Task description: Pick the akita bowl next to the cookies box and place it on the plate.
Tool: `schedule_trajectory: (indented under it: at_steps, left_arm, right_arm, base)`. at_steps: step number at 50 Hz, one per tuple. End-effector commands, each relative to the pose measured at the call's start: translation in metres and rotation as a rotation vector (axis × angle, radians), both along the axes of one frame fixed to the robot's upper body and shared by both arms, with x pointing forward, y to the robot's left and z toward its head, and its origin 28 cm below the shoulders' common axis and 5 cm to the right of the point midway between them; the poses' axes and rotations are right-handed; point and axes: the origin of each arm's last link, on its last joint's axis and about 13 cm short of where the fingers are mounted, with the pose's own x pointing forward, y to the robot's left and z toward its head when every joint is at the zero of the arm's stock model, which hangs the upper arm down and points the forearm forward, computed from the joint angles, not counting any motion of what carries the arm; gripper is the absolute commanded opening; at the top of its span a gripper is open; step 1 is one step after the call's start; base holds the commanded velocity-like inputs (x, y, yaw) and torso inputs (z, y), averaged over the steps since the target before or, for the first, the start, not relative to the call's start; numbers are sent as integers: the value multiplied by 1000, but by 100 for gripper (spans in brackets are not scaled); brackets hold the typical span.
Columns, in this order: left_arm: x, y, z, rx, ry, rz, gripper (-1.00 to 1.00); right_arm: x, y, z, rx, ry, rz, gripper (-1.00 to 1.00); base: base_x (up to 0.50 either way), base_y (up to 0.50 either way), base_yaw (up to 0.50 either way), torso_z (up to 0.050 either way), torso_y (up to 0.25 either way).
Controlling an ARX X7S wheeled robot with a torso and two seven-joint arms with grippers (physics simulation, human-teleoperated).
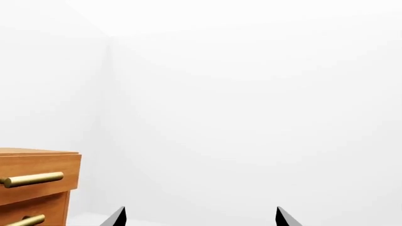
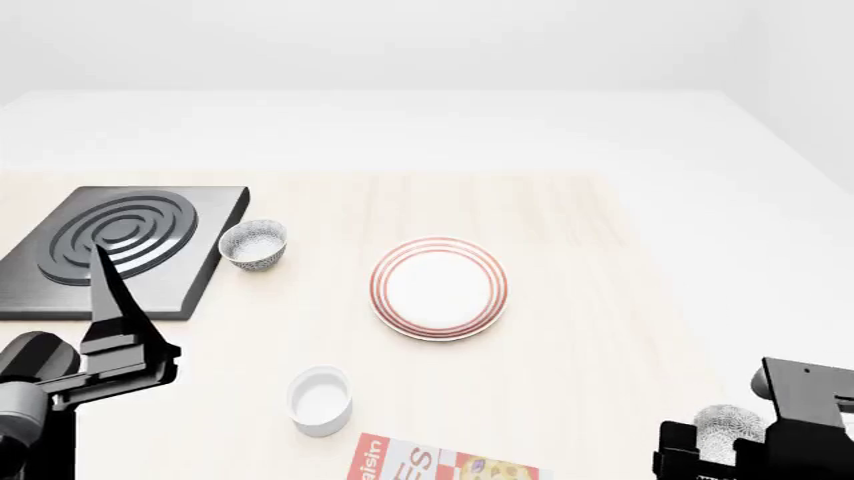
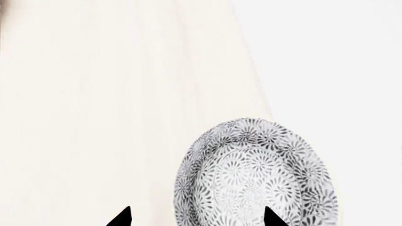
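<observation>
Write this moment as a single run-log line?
stage: reaching | right gripper: open at akita bowl, tipped | plate: bare | left gripper: open, idle

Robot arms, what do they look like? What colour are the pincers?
Black and blocky. The left pincer ends in a long, thin, pointed black finger above a round dark-grey joint. The right pincer has black triangle tips, behind it boxy black parts. No cables or markings show.

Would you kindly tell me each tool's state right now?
Left tool: open, holding nothing.
Right tool: open, small grey-black patterned bowl not gripped.
</observation>
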Motion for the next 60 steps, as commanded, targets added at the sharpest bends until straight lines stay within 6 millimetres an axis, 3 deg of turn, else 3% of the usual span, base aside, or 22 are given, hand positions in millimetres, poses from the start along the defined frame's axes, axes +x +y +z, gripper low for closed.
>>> schedule_trajectory:
  at_steps: [1,38,39,51,60]
  left_arm:
    - [0,-1,0,0,1,-1,100]
    - [1,-1,0,-1,4,-5,100]
    - [1,-1,0,-1,4,-4,100]
    - [0,-1,0,-1,3,-4,100]
    - [1,-1,-2,-1,4,-3,100]
  right_arm:
    - [-5,3,-16,-17,43,42,100]
    - [-3,2,-30,-2,45,94,100]
    - [-4,3,-29,1,46,79,-100]
    - [-5,5,-27,1,-5,111,-100]
    - [0,5,-14,-23,-156,130,-100]
  base:
    - [0,0,0,0,0]
    - [0,0,0,0,0]
    - [0,0,0,0,0]
    - [0,0,0,0,0]
    - [0,0,0,0,0]
